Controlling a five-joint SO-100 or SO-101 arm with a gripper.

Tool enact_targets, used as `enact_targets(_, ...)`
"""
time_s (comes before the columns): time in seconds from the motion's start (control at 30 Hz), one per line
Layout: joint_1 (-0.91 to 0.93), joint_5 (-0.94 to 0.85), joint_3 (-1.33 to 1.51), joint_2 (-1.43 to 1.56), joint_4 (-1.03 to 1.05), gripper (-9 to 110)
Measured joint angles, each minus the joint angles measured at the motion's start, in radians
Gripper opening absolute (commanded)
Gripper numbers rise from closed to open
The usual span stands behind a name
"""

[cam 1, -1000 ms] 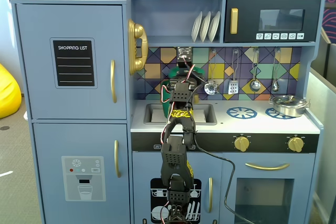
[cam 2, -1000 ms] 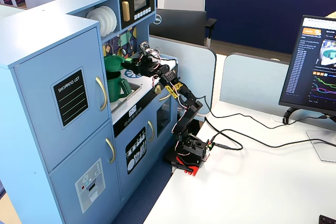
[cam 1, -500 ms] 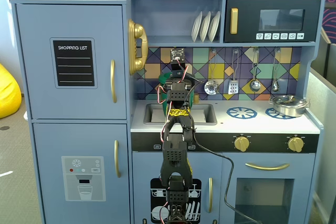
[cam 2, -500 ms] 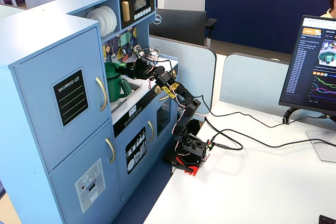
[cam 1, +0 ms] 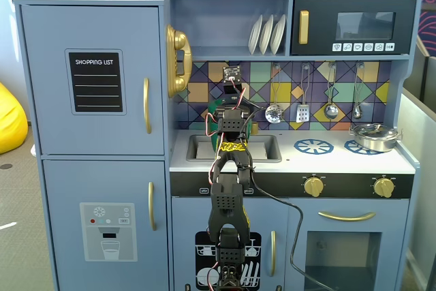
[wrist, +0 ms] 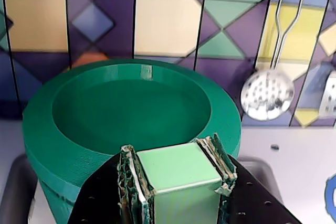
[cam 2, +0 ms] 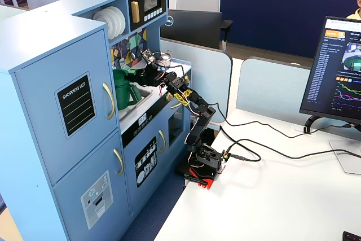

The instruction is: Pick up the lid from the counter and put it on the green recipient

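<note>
Right, the gripper [wrist: 173, 153] has the lid [wrist: 131, 108] by its handle. The jaws are pinching the pale green tab [wrist: 176, 174] from both sides, and the padded fingers [wrist: 131, 182] sit flat against its faces. That looks like the place to hold it. The tab stands out from a disc with a raised rim and a sunken middle, and its square sides give the pads something to bear on.

The lid is at the back of the counter, right over the green pot [wrist: 52, 203]. In the wrist view the disc covers the pot's mouth, and only a strip of the pot's wall shows below its edge at lower left. I can't tell whether it is fully seated or hanging a touch above the rim.

I'd judge the lid stiff and light. It is ridged plastic, not glossy, so it shouldn't slide out of the pads easily. Held by a tab near one edge, though, the wide disc could tip, so it wants to go down level.

From the side of the room, the pot [cam 2: 123, 91] appears to stand in the sink [cam 1: 266, 146], upright, with its strap handle facing the arm. The lid hides whatever is inside it. The part of the sink I can see is bare. Over on the right-hand burner the steel pot [cam 1: 373, 135] has its own lid on, so its contents are hidden too. A skimmer [wrist: 266, 95] hangs on the tiled wall just behind, well clear of the pot.
</note>
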Motion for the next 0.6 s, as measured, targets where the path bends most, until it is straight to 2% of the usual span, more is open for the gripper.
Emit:
enact_targets(0.23,0.0,-0.002,0.051,0.008,-0.023,0)
enact_targets(0.47,0.0,-0.002,0.08,0.028,-0.029,31)
enact_targets(0.6,0.002,-0.015,0.081,0.026,-0.083,36)
